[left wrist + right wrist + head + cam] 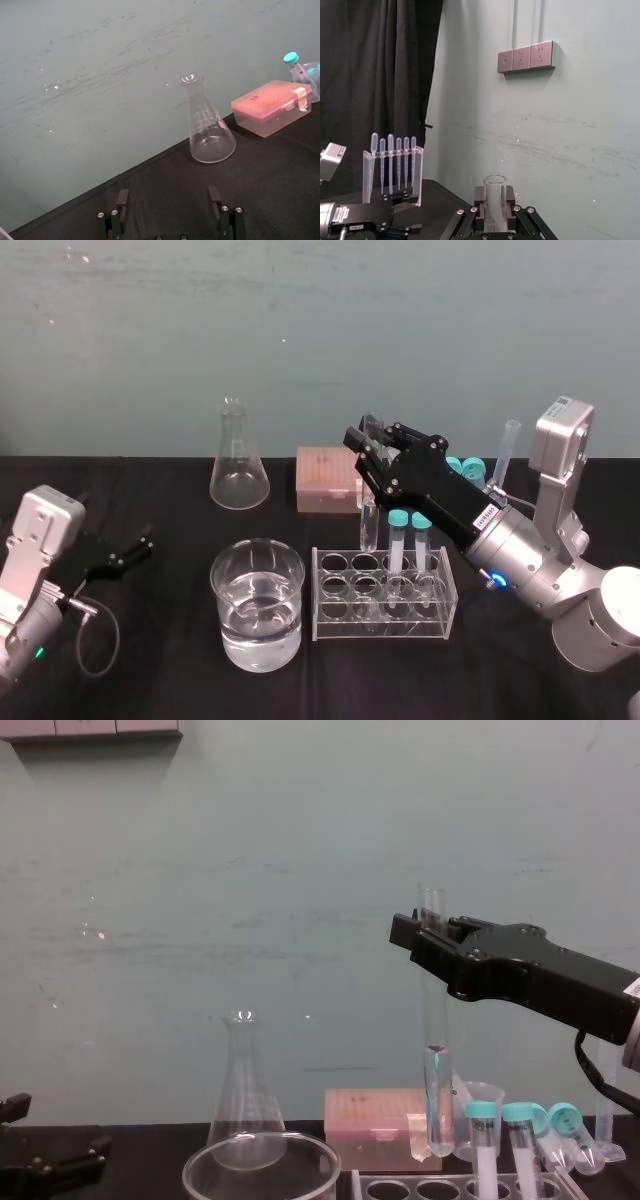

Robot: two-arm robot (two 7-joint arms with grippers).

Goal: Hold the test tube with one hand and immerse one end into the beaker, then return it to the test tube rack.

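A: Where is the test tube?

B: Upright in the right gripper; the black fingers are clamped on the glass just below its flared rim; the lower end hangs above the test tube rack, clear of its top in the chest view.

A: Over which hole?

B: Somewhere near the back row, just left of the two teal-capped tubes standing in the rack; I cannot tell the exact hole from the head view; there seems to be a little liquid in the bottom of the tube.

A: And the beaker?

B: On the black table, just left of the rack, roughly half full of clear liquid; apart from the tube.

A: The other arm?

B: The left gripper sits low at the table's left side, fingers spread apart and holding nothing; a conical flask and a pink box stand at the back by the wall.
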